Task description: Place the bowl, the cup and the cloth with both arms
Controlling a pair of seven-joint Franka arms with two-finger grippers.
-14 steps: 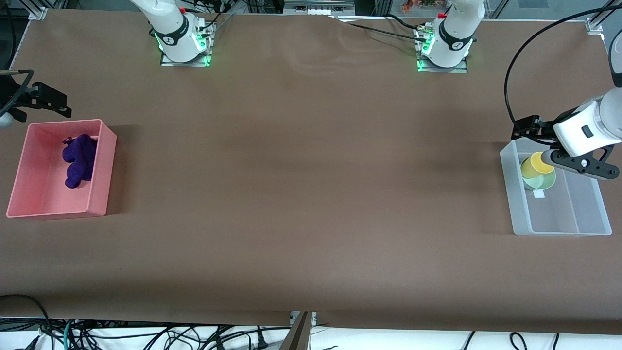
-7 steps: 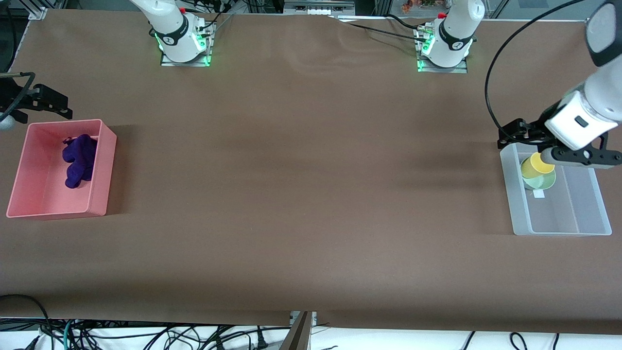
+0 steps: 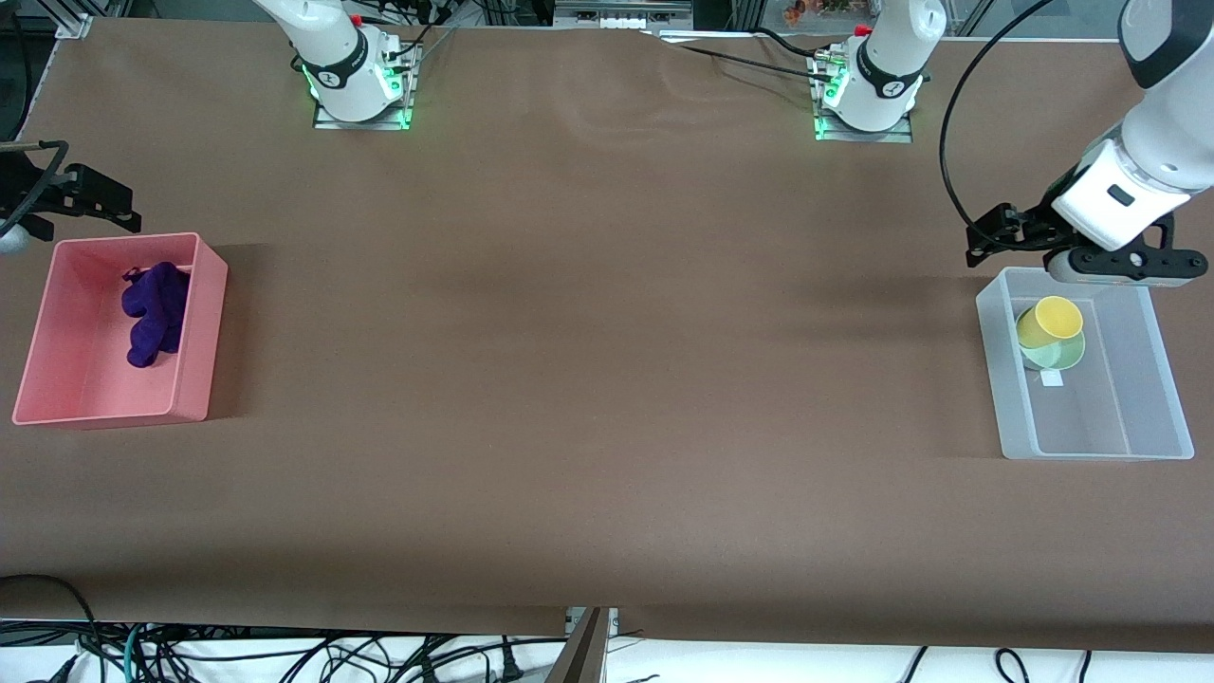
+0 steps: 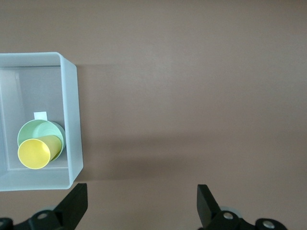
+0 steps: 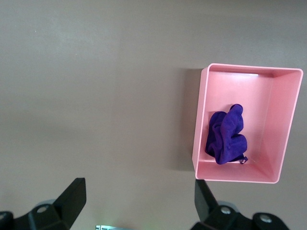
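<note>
The yellow cup (image 3: 1051, 318) lies tilted in the mint-green bowl (image 3: 1060, 355), both inside a clear plastic bin (image 3: 1091, 446) at the left arm's end of the table. My left gripper (image 3: 1124, 267) is open and empty, raised over the table just off the bin's rim on the robots' side. The left wrist view shows the cup (image 4: 34, 153), the bowl (image 4: 33, 132) and the gripper (image 4: 140, 206). The purple cloth (image 3: 152, 311) lies crumpled in a pink bin (image 3: 201, 323). My right gripper (image 3: 57, 190) is open and empty, waiting over the table beside the pink bin. The cloth also shows in the right wrist view (image 5: 226, 136).
The brown table top (image 3: 607, 360) stretches between the two bins. A small white label (image 3: 1051, 378) lies on the clear bin's floor beside the bowl. The arms' bases (image 3: 356, 85) stand along the table's edge farthest from the front camera.
My left gripper has drawn back from over the clear bin toward the robots' side. The cup stays in the bowl. The right arm has not moved.
</note>
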